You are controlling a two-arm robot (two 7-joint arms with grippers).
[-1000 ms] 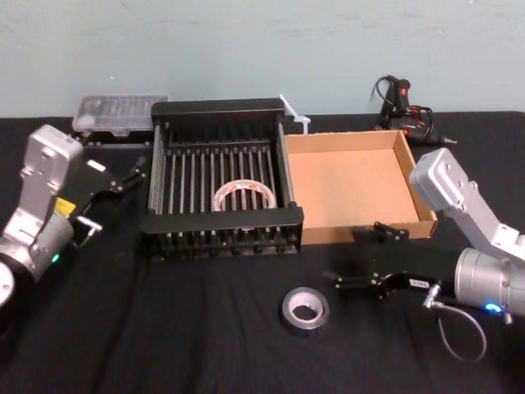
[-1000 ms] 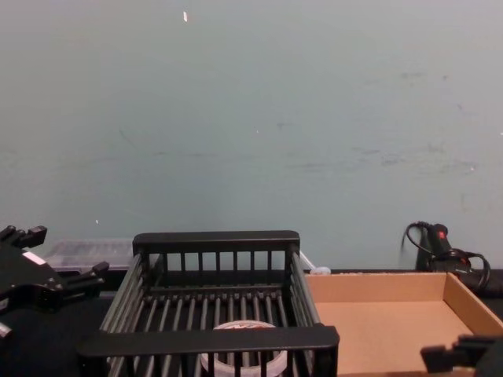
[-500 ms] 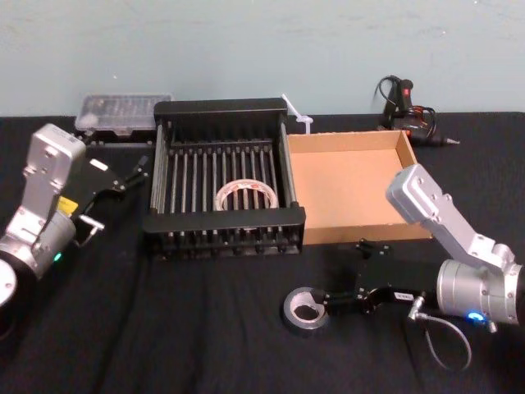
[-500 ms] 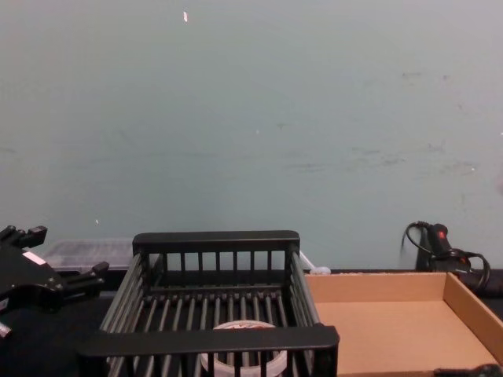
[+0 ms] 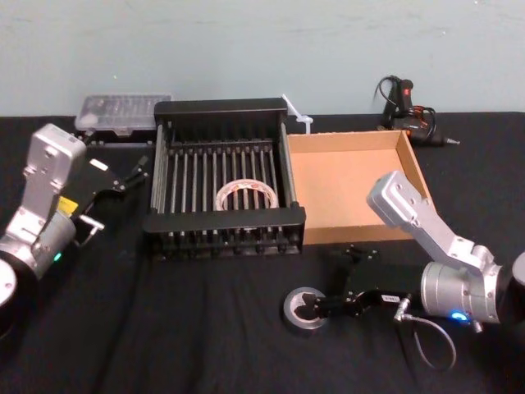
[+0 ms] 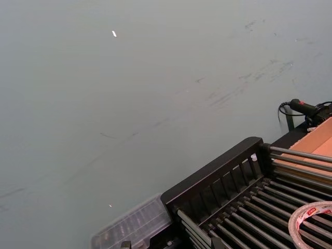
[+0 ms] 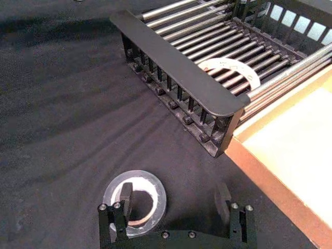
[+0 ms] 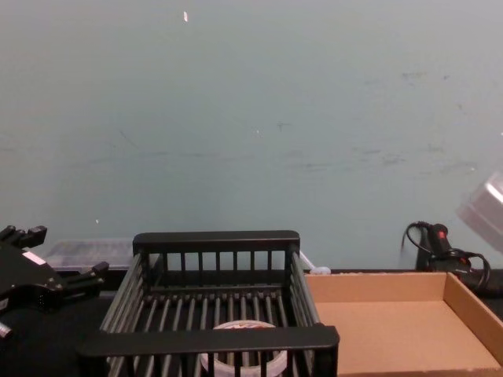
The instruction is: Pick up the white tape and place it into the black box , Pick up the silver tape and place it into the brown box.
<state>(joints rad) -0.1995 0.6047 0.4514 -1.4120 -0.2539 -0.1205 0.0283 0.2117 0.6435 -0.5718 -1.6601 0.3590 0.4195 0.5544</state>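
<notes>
The right gripper sat low over the black cloth at the front right of the table, its jaws spread wide. One finger was still above the pale centre hole of the silver tape, and the other stood outside the roll, over bare cloth. Nothing was gripped yet. The silver tape lay flat on the cloth, in front of the cardboard tray and well apart from it.

The white tape lay flat on the bars inside the black basket, so that half of the job looked finished. The left gripper was parked to the left of the basket, jaws apart, holding nothing.

Several things could have gone wrong from here. Closing would pinch only one side of the roll, so it would probably hang off centre and might swing or slip free during the lift. The outer finger had far to travel, so it might push the roll across the cloth before the grip was firm. If the fingers sat too low, they might catch a fold of cloth along with the roll. A roll hanging low might also strike the near wall of the tray on the way across.
</notes>
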